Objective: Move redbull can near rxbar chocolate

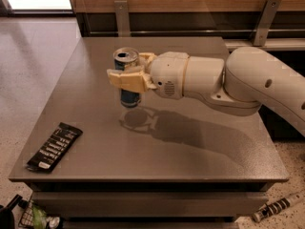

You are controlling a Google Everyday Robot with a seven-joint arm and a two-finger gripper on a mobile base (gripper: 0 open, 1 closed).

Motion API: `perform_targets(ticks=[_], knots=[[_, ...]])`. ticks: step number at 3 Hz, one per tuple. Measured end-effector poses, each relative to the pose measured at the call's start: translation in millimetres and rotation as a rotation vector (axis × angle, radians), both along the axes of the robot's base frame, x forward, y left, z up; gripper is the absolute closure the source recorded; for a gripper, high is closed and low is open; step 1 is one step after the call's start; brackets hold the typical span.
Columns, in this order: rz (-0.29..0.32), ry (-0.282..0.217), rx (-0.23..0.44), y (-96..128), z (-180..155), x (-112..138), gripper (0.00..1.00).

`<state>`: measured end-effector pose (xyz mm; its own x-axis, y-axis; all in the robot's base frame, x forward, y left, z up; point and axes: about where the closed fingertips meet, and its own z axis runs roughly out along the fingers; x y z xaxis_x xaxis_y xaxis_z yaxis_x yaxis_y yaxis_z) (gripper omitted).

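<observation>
**Status:** hand (129,73) clamped on redbull can (129,96) at mid-body. Can upright, held clear of desk (200,161), shadow just below. Rxbar chocolate (54,146) lies flat near front-left corner, well apart from can.

**Risks (est.):**
1. Can tilted during descent: bottom rim strikes desk first, can tips on release.
2. Overshoot toward corner: base lands on wrapper, or bar gets pushed off the edge.
3. Release above surface: can drops, topples, rolls.
</observation>
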<state>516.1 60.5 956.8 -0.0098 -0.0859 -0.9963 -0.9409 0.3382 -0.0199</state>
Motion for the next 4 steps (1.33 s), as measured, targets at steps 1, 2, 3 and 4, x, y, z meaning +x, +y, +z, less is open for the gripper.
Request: perform_targets(ticks=[1, 2, 3, 4], knots=[[0.086, 0.000, 0.026, 24.7, -23.5, -19.7, 1.00], [0.180, -0.003, 0.037, 49.0, -35.0, -39.8, 1.00], [0.278, 0.002, 0.017, 77.6, -44.4, -61.6, 1.00], [0.310, 0.014, -0.012, 88.2, -53.6, -69.1, 1.00]])
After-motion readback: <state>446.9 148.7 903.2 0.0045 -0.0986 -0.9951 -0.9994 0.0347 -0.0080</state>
